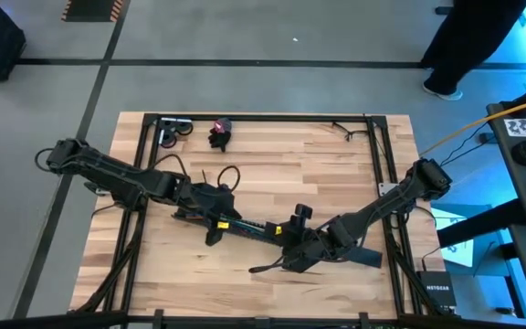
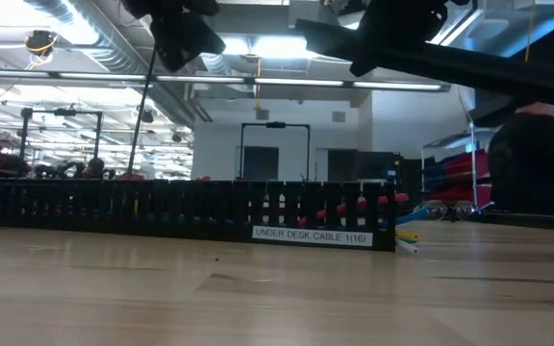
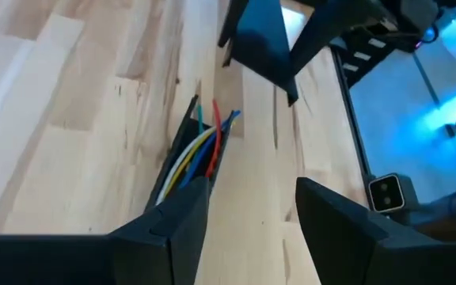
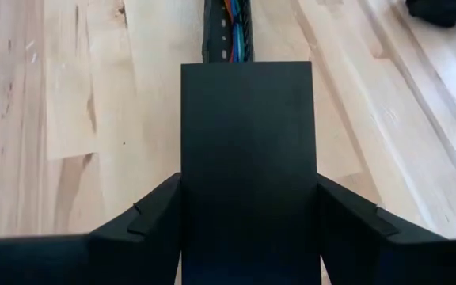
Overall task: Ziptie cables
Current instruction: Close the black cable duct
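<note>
Cables (image 3: 200, 150), thin and coloured, lying in slotted black channel (image 2: 181, 210) mid-tabletop (image 1: 272, 174), ends fanning out. Left hand (image 3: 248, 210) released, spread just above them. Right hand (image 4: 248, 210) clamping flat, rigid black cover (image 4: 248, 158), lined up over channel, likely for closing. No zipties visible.

left gripper (image 3: 248, 218) – open, above table (image 3: 70, 119) | cables (image 3: 200, 150) – in black channel (image 3: 182, 134)
</note>
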You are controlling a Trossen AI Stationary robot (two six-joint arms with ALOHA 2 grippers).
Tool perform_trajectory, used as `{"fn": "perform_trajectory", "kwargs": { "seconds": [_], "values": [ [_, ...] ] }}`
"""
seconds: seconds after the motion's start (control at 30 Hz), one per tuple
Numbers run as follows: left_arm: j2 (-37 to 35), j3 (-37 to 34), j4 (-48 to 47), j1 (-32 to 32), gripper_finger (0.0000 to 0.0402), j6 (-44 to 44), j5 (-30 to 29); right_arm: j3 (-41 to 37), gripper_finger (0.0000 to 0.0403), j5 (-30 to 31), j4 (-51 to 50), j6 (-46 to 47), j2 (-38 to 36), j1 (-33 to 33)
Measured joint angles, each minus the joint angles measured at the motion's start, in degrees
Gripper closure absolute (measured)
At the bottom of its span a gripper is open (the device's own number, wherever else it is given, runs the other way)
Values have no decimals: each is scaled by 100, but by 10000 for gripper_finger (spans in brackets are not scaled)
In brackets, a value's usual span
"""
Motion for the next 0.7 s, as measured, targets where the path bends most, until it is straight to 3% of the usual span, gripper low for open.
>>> {"fn": "perform_trajectory", "kwargs": {
  "seconds": [0.27,0.7],
  "values": [
    [-4,2,187,67,216,-224,0,-7,183,-95,17,217,0,0],
    [139,11,417,19,129,125,-14,-11,183,-373,23,988,0,0]
  ]
}}
